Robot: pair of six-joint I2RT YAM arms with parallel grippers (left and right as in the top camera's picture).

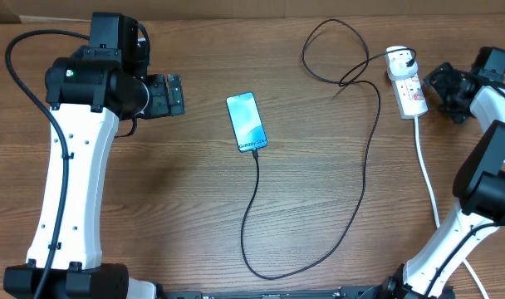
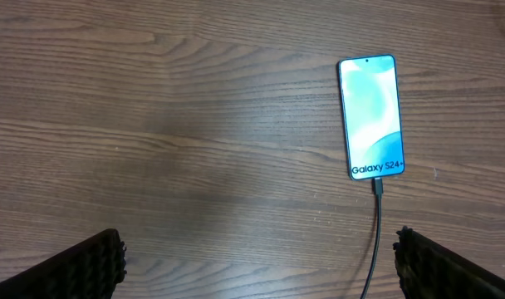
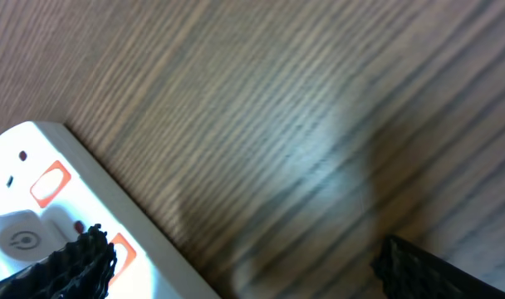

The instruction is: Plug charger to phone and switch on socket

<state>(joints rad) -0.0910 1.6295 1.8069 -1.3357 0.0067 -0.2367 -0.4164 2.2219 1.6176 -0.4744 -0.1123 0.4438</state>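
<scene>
The phone [image 1: 247,121] lies flat mid-table with its light-blue screen lit; it also shows in the left wrist view [image 2: 370,116]. The black charger cable [image 1: 362,178] is plugged into the phone's near end [image 2: 378,189], loops along the table and runs to a white plug [image 1: 399,60] in the socket strip [image 1: 410,91] at the far right. My left gripper [image 1: 173,95] is open and empty, left of the phone. My right gripper [image 1: 442,88] is open, right beside the strip; one finger hangs over the strip's edge by an orange switch [image 3: 51,183].
The strip's thick white cord [image 1: 428,178] runs toward the front edge past the right arm's base. A brown cardboard edge [image 1: 236,7] lines the back of the wooden table.
</scene>
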